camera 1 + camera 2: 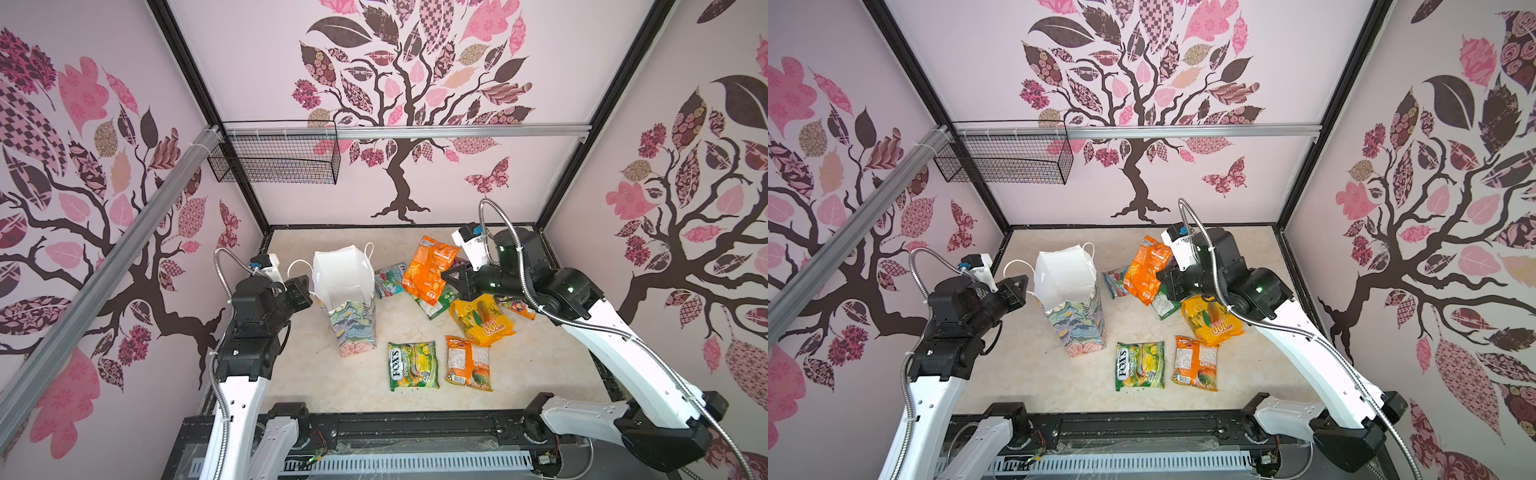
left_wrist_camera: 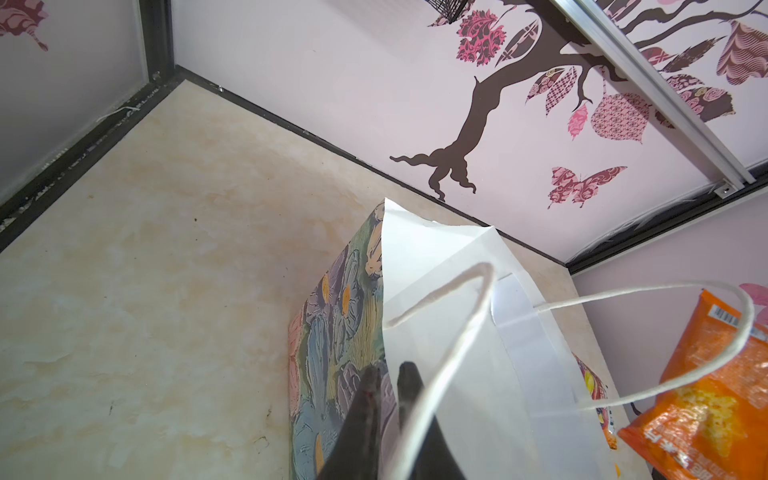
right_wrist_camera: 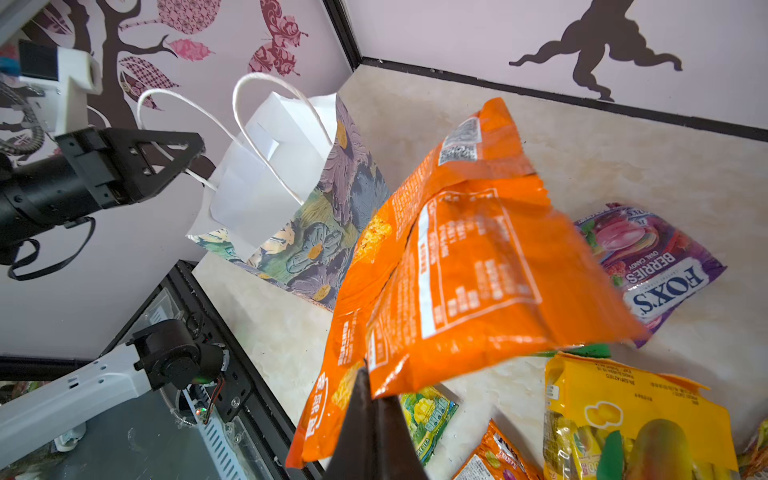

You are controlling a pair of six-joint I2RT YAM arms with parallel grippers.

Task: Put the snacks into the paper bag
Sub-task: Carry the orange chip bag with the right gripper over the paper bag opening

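transfer of what looks like the first pouch is the step in hand. the right tool (image 3: 371,395) is clamped on one edge of an orange pouch (image 1: 428,266), which hangs clear of the tabletop (image 1: 540,357) just beside the paper bag (image 1: 353,328), on its right in both top views. the bag stands upright left of the middle, mouth open, white inside showing, and no pouch shows in it. the left tool (image 2: 388,380) has its fingers close together at a cord handle (image 2: 457,316), outside the bag and off its wall. it looks pinched on the cord, bracing the mouth.

the other snacks lie on the tabletop to the right of the bag, among them a green pouch (image 1: 413,365), a yellow pouch (image 1: 482,318), a teal pouch (image 1: 388,279) and a purple pouch (image 3: 652,262).

the next move, as i judge it, calls for carrying the orange pouch over the mouth and turning it narrow end down. it should be lowered between the handles and let go only once most of it is inside. the bag is tall and light, so the brace has to hold, and the cords could snag the pouch.
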